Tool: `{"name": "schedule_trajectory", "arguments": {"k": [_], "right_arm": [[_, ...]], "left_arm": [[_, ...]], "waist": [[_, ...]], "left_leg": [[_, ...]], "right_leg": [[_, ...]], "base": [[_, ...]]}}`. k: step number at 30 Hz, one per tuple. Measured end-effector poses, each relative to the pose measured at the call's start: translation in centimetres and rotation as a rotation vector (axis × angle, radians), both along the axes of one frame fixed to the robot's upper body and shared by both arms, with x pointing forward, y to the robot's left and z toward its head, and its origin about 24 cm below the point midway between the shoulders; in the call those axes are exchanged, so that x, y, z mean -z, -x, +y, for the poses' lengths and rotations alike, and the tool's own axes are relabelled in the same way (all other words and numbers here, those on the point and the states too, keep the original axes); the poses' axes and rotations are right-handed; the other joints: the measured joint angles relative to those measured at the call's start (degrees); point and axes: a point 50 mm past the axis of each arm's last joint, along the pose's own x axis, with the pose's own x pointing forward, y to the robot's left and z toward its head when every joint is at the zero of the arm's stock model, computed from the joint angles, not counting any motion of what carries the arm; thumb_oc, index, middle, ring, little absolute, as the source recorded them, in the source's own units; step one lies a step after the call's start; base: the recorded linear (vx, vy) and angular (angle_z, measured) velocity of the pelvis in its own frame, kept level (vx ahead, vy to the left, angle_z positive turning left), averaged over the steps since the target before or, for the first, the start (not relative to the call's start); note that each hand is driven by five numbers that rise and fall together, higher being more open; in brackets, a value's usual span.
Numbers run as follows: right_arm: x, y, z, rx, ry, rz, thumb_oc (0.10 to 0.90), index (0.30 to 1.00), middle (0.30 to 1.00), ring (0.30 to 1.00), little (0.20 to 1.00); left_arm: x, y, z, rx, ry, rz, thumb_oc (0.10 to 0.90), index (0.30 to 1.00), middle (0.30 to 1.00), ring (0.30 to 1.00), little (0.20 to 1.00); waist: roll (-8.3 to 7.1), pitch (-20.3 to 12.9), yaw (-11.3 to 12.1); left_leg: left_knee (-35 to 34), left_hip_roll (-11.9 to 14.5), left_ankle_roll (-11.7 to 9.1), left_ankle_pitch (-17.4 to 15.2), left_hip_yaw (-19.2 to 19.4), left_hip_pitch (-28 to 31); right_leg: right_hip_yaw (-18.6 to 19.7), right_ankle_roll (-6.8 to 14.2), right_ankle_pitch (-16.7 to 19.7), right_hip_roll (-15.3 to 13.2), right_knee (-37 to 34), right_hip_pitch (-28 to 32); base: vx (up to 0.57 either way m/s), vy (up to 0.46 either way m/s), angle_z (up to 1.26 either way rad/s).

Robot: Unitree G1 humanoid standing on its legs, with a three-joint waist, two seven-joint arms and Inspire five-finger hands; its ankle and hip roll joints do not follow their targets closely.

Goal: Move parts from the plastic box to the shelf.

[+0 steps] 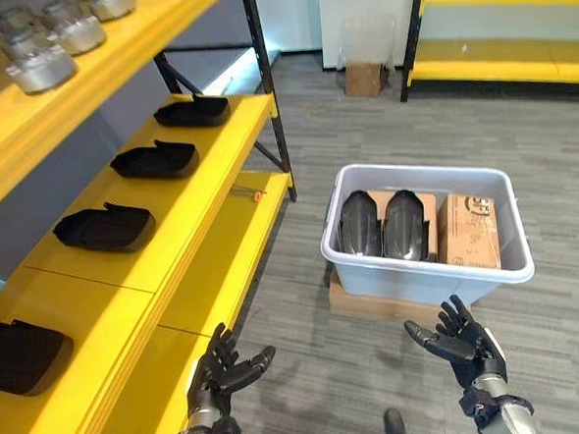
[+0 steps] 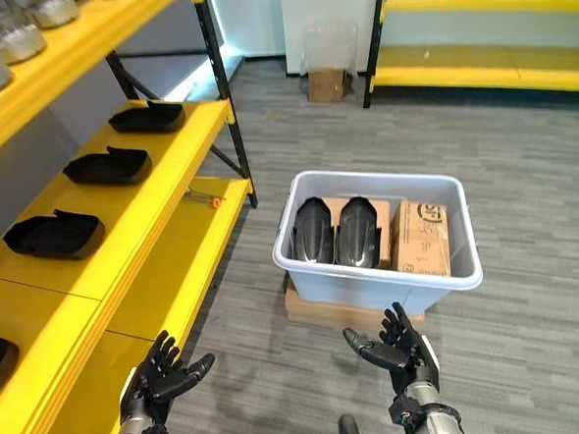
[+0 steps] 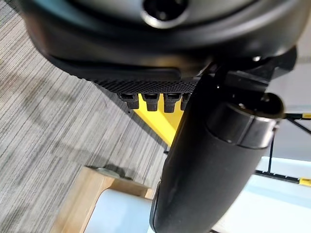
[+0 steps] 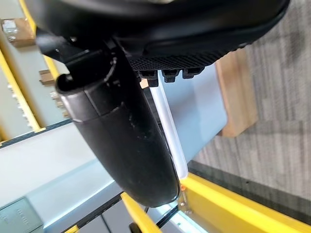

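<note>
Both hands hover empty before the plastic box, the parts lying inside it.

The left hand (image 1: 223, 371) at 7 o'clock and the right hand (image 1: 466, 339) at 5 o'clock have fingers spread loosely, holding nothing. The plastic box (image 1: 426, 273) sits on a wooden board (image 1: 374, 305) near the centre; two dark parts (image 1: 383, 226) lean side by side inside it beside a cardboard carton (image 1: 467, 231). At 9 o'clock, the yellow shelf (image 1: 195, 198) carries a row of black trays (image 1: 103, 228).

You have two black parts (image 1: 382, 226) in one plastic box (image 1: 426, 274), one cardboard carton (image 1: 468, 230) beside them, and four black trays (image 1: 105, 227) on the shelf (image 1: 185, 199).
</note>
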Motion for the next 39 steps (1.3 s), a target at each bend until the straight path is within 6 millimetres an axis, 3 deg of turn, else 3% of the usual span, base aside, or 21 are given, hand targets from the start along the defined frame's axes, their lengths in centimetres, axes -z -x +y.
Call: {"name": "schedule_trajectory", "arguments": {"k": [1,3,4,5,7,8,10,11,12,13,15,17,20,21,22,26,28,30,39], "right_arm": [[0.3,0.0,0.3,-0.013,-0.009,0.011,0.9,1.0,1.0,1.0,1.0],[1.0,0.4,1.2,-0.011,-0.043,0.03,0.9,1.0,1.0,1.0,1.0],[1.2,0.6,1.4,-0.006,-0.05,0.039,0.9,1.0,1.0,1.0,1.0],[1.0,0.6,1.0,-0.002,-0.037,0.033,0.9,1.0,1.0,1.0,1.0],[-0.3,0.3,-0.6,0.023,0.011,-0.023,0.9,1.0,1.0,1.0,1.0],[-0.9,-0.2,-1.3,0.032,0.035,-0.047,0.9,1.0,1.0,1.0,1.0],[-1.3,-1.2,-1.2,0.025,0.042,-0.074,0.9,1.0,1.0,1.0,1.0],[-1.1,-1.7,-1.1,0.022,0.039,-0.073,0.9,1.0,1.0,1.0,1.0],[-1.0,-1.9,-0.7,0.009,0.032,-0.065,0.9,1.0,1.0,1.0,1.0],[-0.8,-2.0,-0.3,-0.011,0.032,-0.059,0.9,1.0,1.0,1.0,1.0],[-0.8,-2.4,0.6,-0.047,0.026,-0.061,0.9,1.0,1.0,1.0,1.0],[-1.3,-3.0,1.1,-0.079,0.024,-0.101,0.9,1.0,1.0,1.0,1.0],[-1.0,-1.9,0.4,-0.064,0.043,-0.07,0.9,1.0,1.0,1.0,1.0],[-0.9,-1.7,0.2,-0.057,0.046,-0.063,0.9,1.0,1.0,1.0,1.0],[-0.8,-1.7,0.5,-0.065,0.038,-0.06,0.9,1.0,1.0,1.0,1.0],[-1.3,-2.1,2.3,-0.126,0.006,-0.09,0.9,1.0,1.0,1.0,1.0],[-1.5,-2.8,2.8,-0.147,-0.005,-0.108,0.9,1.0,1.0,1.0,1.0],[-2.0,-3.6,3.2,-0.158,-0.01,-0.133,0.9,1.0,1.0,1.0,1.0],[-2.3,-3.9,2.6,-0.124,-0.001,-0.145,0.9,1.0,1.0,1.0,1.0]], "left_arm": [[-0.1,0.1,0.4,-0.009,-0.009,0.0,0.9,1.0,1.0,1.0,1.0],[-0.5,0.0,1.6,-0.011,-0.053,-0.012,0.9,1.0,1.0,1.0,1.0],[-0.6,-0.2,1.9,-0.009,-0.066,-0.011,0.9,1.0,1.0,1.0,1.0],[0.0,-0.1,1.6,-0.001,-0.058,0.018,0.9,1.0,1.0,1.0,1.0],[0.4,-0.3,0.0,0.046,-0.02,0.021,0.9,1.0,1.0,1.0,1.0],[0.4,-0.9,-1.2,0.082,0.014,0.005,0.9,1.0,1.0,1.0,1.0],[0.5,-0.8,-1.8,0.079,0.037,0.006,0.9,1.0,1.0,1.0,1.0],[0.7,-0.8,-1.7,0.077,0.036,0.013,0.9,1.0,1.0,1.0,1.0],[0.7,-0.9,-1.5,0.076,0.028,0.016,0.9,1.0,1.0,1.0,1.0],[0.9,-1.2,-1.5,0.072,0.024,0.02,0.9,1.0,1.0,1.0,1.0],[0.6,-1.8,-1.2,0.054,0.018,0.004,0.9,1.0,1.0,1.0,1.0],[0.7,-1.9,-1.1,0.045,0.015,0.004,0.9,1.0,1.0,1.0,1.0],[-0.4,-3.7,-1.4,0.068,0.011,-0.056,0.9,1.0,1.0,1.0,1.0],[-1.2,-4.7,-1.6,0.082,0.008,-0.098,0.9,1.0,1.0,1.0,1.0],[-1.9,-5.1,-1.6,0.087,0.004,-0.128,0.9,1.0,1.0,1.0,1.0],[-2.6,-5.4,-1.0,0.106,-0.039,-0.147,0.9,1.0,1.0,1.0,1.0],[-2.8,-5.5,-0.3,0.093,-0.073,-0.142,0.9,1.0,1.0,1.0,1.0],[-2.8,-5.3,0.3,0.081,-0.098,-0.13,0.9,1.0,1.0,1.0,1.0],[-2.0,-4.4,0.0,0.096,-0.091,-0.093,0.9,1.0,1.0,1.0,1.0]], "waist": [[-0.8,0.4,0.4],[-5.06,1.4,1.1],[-6.67,2.2,1.2],[-7.49,2.3,2.6],[-7.52,5.1,2.7],[-7.5,6.7,2.8],[-6.31,7.5,5.0],[-4.82,8.4,5.7],[-4.58,9.4,5.9],[-3.02,9.8,5.6],[-3.06,10.1,7.7],[-2.16,9.7,8.5],[-1.47,9.5,5.8],[-2.46,9.4,5.2],[-3.54,9.3,5.6],[-4.5,9.3,5.6],[-4.87,9.4,6.1],[-5.04,9.4,6.3],[-6.79,9.2,5.7]], "left_leg": [[2.8,1.8,-1.1,-0.5,-0.2,-0.7],[9.7,3.4,-2.3,-0.8,-2.8,-2.5],[14.2,4.1,-1.8,-0.6,-6.5,-4.1],[18.1,4.1,0.2,-0.7,-10.7,-5.5],[27.6,3.9,2.4,1.6,-15.0,-11.4],[24.3,-3.7,1.5,-6.1,-18.4,-14.8],[10.5,-9.6,1.9,-6.8,-19.6,-15.0],[4.5,-10.7,1.4,-6.1,-22.7,-14.1],[2.8,-10.8,1.0,-5.8,-23.5,-14.0],[2.7,-10.2,0.2,-5.3,-24.4,-14.6],[2.3,-10.5,-0.3,-5.3,-29.1,-14.0],[5.5,-9.4,0.7,-5.7,-27.5,-13.7],[8.3,-8.5,1.8,-4.7,-26.7,-9.9],[7.8,-9.2,3.0,-3.7,-24.9,-10.2],[7.2,-9.8,6.0,-1.8,-22.0,-10.2],[8.1,-14.3,8.4,-2.7,-19.5,-11.2],[8.2,-15.9,8.6,-2.8,-19.5,-11.2],[8.6,-16.3,9.2,-3.3,-19.5,-11.5],[10.9,-15.6,8.4,-5.3,-19.8,-13.1]], "right_leg": [[0.0,-2.9,-4.1,1.8,7.7,-2.9],[1.1,-6.3,-8.8,3.3,16.3,-6.3],[1.2,-6.3,-10.1,2.9,17.5,-6.1],[1.4,-6.7,-10.1,3.6,17.5,-5.7],[2.5,-9.0,-9.3,4.9,17.5,-5.2],[4.2,-8.4,-7.2,3.4,14.6,-5.5],[7.4,-7.5,-3.5,4.2,7.8,-4.5],[7.7,-7.3,-3.1,5.4,5.1,-2.6],[7.7,-7.3,-1.2,6.3,3.6,-0.9],[7.8,-7.3,-0.9,7.9,1.9,0.9],[11.2,-7.5,-1.0,9.0,1.8,0.9],[13.5,-7.8,-0.6,9.3,0.1,2.0],[12.1,-7.4,-1.3,9.0,1.4,2.4],[12.5,-6.3,-2.4,7.8,2.2,1.1],[13.2,-4.7,-3.9,6.5,4.1,-0.6],[11.7,-1.3,-8.1,-0.4,6.7,-0.6],[11.6,0.2,-8.8,-2.7,4.2,2.0],[11.2,1.9,-8.1,-3.1,2.8,2.7],[10.6,1.6,-8.0,-2.6,1.8,2.7]], "base": [[0.08,-0.299,-0.16],[0.08,-0.191,-0.14],[0.02,-0.161,-0.26],[-0.03,-0.19,-0.26],[0.12,-0.025,-0.03],[0.32,0.091,-0.07],[0.25,0.083,-0.7],[0.28,0.091,-0.83],[0.38,0.14,-0.43],[0.25,0.125,-0.35],[0.16,0.09,-0.94],[0.19,0.137,-1.28],[0.21,0.216,-0.48],[0.1,0.177,-0.41],[0.05,0.149,-0.4],[0.03,0.076,-0.1],[0.03,0.05,0.15],[0.04,0.04,0.07],[0.04,0.019,0.0]]}}
